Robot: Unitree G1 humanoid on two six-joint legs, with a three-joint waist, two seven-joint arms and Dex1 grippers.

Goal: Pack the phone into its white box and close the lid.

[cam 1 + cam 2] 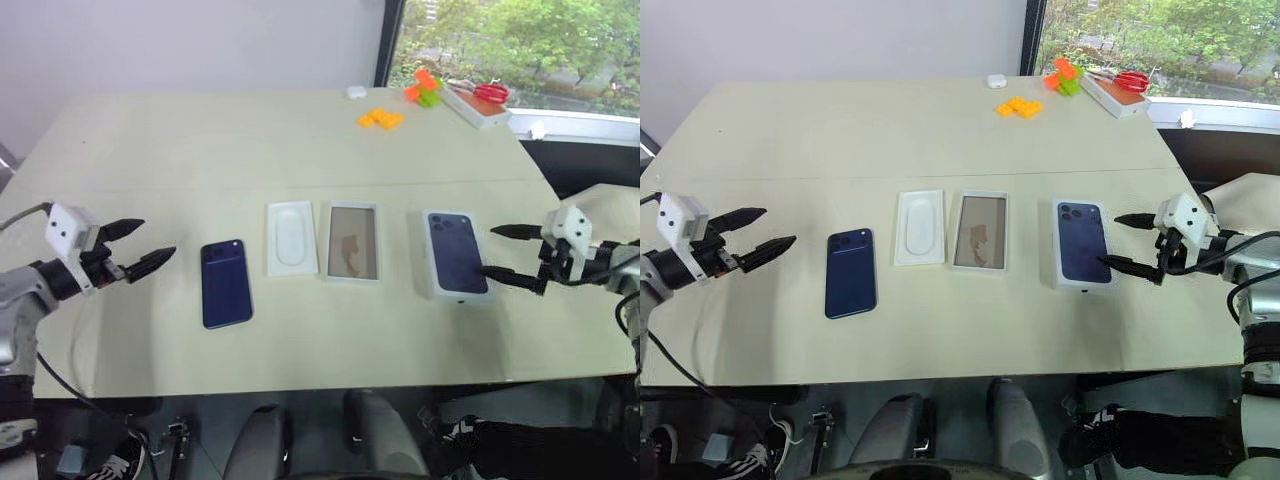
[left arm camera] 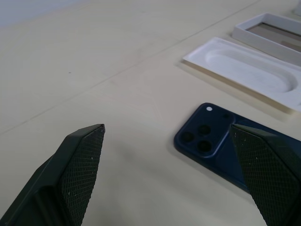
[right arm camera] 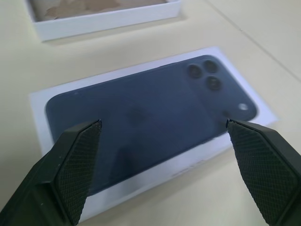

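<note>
Four flat things are laid in a row across the near half of the table (image 1: 150, 150). At the left lies the phone (image 1: 226, 283), dark blue, back up, its camera cluster at the far end. Just right of it the white insert (image 1: 292, 238) with an oval recess is set, and just beside that the box (image 1: 352, 242), open, its tan floor showing. Further right, a little apart, the lid (image 1: 456, 253) is placed printed side up (a blue phone picture framed in white).

The left gripper (image 1: 143, 248) is held left of the phone, apart from it, jaws spread and empty. The right gripper (image 1: 496, 251) is held at the lid's right edge, jaws spread, one finger just over the edge; contact cannot be told.

At the far right, orange blocks (image 1: 381, 118) and red scissors (image 1: 491, 92) are seen.
</note>
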